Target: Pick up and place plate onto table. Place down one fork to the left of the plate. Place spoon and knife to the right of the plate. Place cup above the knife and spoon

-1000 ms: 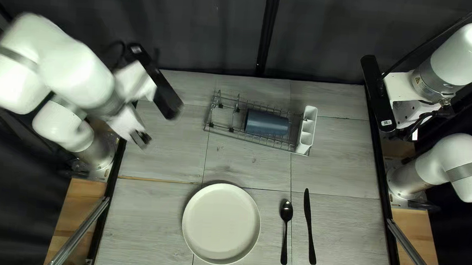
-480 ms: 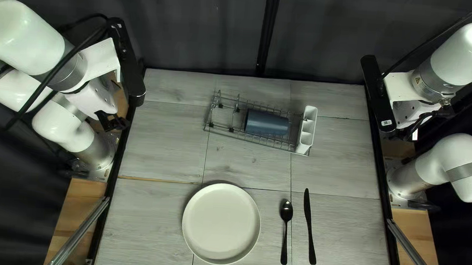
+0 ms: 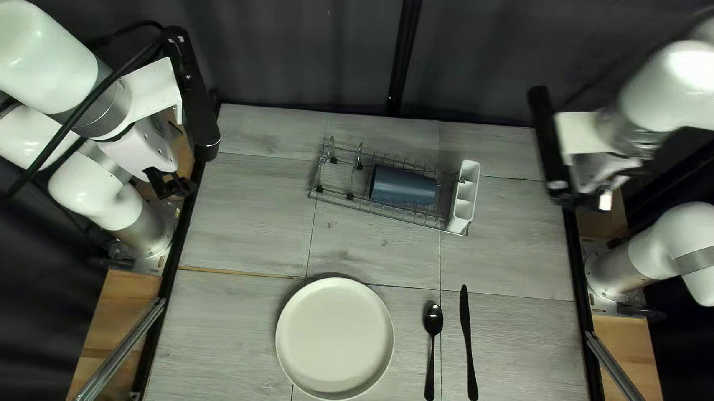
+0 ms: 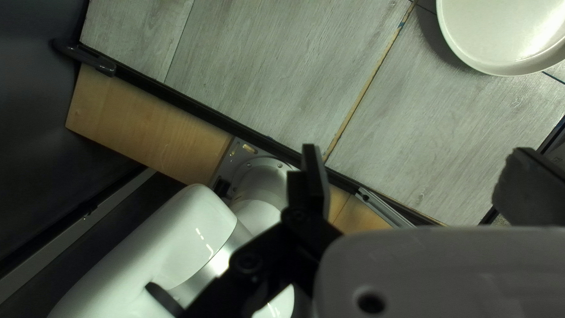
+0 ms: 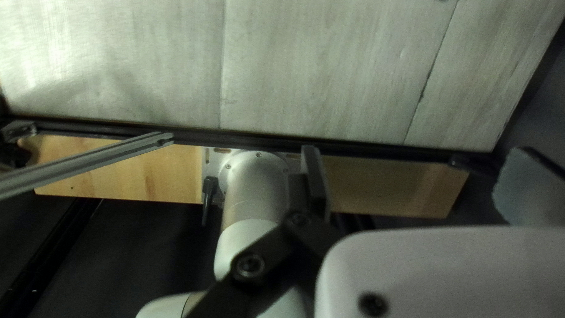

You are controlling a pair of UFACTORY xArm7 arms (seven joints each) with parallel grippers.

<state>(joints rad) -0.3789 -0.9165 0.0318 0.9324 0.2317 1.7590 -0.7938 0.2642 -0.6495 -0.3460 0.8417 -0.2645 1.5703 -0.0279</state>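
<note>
My left gripper (image 3: pixel 170 183) is off the table's left edge; the left wrist view shows this gripper (image 4: pixel 419 184) with fingers wide apart and nothing between. Over the right edge is my right gripper (image 3: pixel 602 199), and in the right wrist view the gripper (image 5: pixel 415 185) is likewise open and bare. The white plate (image 3: pixel 335 339) lies flat on the near half of the table; part of the plate (image 4: pixel 506 35) shows in the left wrist view. To its right are a black spoon (image 3: pixel 432 348) and, beyond it, a black knife (image 3: pixel 468 342). A dark blue cup (image 3: pixel 404 186) lies sideways in the rack.
The wire dish rack (image 3: pixel 373 213) stands on the far half of the table (image 3: pixel 237 234), with a white compartment holder (image 3: pixel 464 197) at its right end. Metal rails (image 3: pixel 124 356) run beside the table near both arm bases.
The left arm swung back leftward from near the far-left table corner, then stopped. Since half a second ago, my right arm has shifted slightly left in the top left view.
</note>
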